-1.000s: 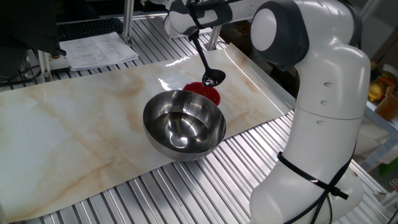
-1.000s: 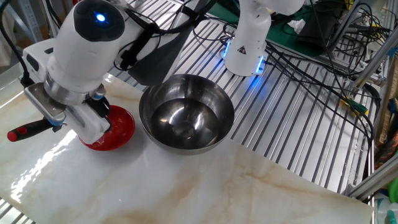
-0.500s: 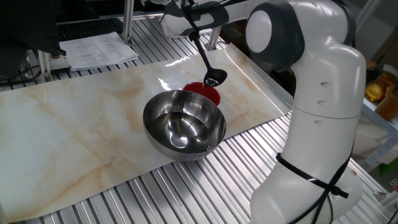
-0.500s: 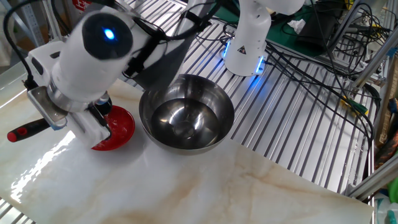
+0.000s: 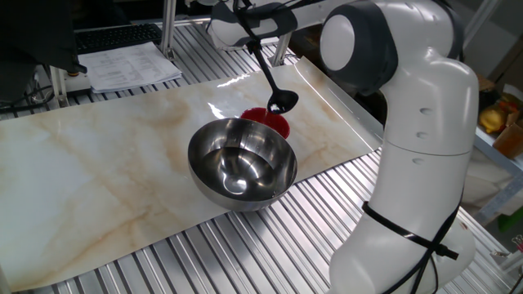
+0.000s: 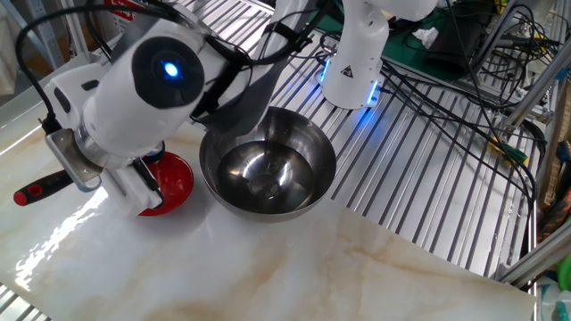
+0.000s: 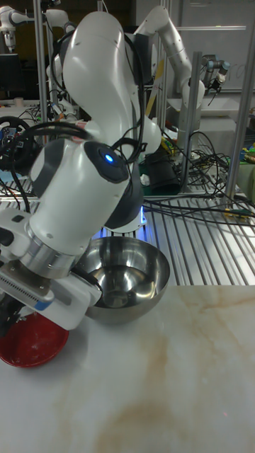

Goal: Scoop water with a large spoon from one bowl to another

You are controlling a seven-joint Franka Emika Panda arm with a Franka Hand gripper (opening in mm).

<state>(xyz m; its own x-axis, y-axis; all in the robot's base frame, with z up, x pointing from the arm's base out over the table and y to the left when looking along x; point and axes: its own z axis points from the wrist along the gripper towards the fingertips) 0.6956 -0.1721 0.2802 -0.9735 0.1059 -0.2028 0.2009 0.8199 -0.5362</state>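
Tall fixed view: arm (image 7: 78,212) over red bowl (image 7: 32,345).

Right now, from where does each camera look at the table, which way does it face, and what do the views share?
One fixed view: high at the marble mat's long side, beside the arm's base; ladle over the red bowl.
The other fixed view: high on the opposite side, facing the base; the wrist hides the ladle's head.
Tall fixed view: low at the mat's edge, facing the arm.
All share the steel bowl and red bowl.
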